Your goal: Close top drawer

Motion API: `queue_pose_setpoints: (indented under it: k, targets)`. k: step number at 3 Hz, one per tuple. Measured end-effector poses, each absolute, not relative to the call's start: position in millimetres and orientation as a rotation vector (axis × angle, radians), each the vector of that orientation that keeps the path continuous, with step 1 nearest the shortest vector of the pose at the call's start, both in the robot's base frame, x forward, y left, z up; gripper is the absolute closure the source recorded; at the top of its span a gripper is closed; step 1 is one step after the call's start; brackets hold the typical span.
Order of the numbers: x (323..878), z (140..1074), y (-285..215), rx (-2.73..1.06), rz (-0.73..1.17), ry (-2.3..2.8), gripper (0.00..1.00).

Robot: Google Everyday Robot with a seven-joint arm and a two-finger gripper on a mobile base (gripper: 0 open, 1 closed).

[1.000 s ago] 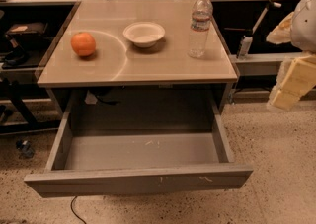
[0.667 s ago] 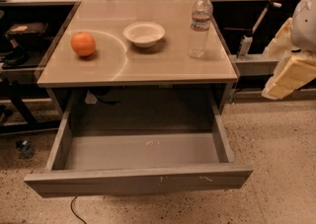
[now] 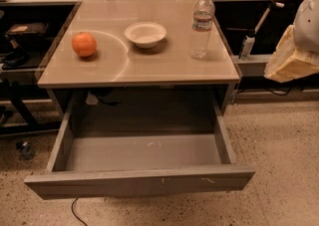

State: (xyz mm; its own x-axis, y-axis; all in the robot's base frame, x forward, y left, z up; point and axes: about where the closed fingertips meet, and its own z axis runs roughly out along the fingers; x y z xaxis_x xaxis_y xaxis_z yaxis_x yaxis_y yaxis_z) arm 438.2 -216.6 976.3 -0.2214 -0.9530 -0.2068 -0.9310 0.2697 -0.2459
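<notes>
While the wide, shallow grey top drawer (image 3: 139, 182) stands far out of its table toward the camera, we see its flat handleless front nearest us, with small white scuff marks right of centre, and its bare grey bottom lies open to view. Above it, the beige-topped table (image 3: 164, 65) carries three things. A round orange fruit (image 3: 83, 44) sits near the left edge. A shallow white bowl (image 3: 145, 34) rests toward the back at the middle. A clear plastic water bottle (image 3: 202, 26) with a white cap stands upright to the right of the bowl, well apart from the fruit. At the right edge of the view we find the cream-coloured gripper (image 3: 291, 60) hanging below a rounded white arm (image 3: 307, 21), well above the height of the tabletop, off to the table's right side and well apart from the drawer, touching nothing; whether it is released or clenched we cannot tell. A thin black cable (image 3: 75, 213) curls on the speckled floor (image 3: 279, 145) under the drawer's left end.
</notes>
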Motion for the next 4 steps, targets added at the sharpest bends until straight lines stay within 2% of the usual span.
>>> queue_pose_setpoints:
  k: [1, 2, 4]
  targets:
    - [427, 976, -224, -1.707, -0.116, 2.247, 1.0]
    - [386, 960, -239, -1.673, -0.139, 2.335, 1.0]
    - [317, 856, -255, -1.685, -0.016, 2.533, 1.0]
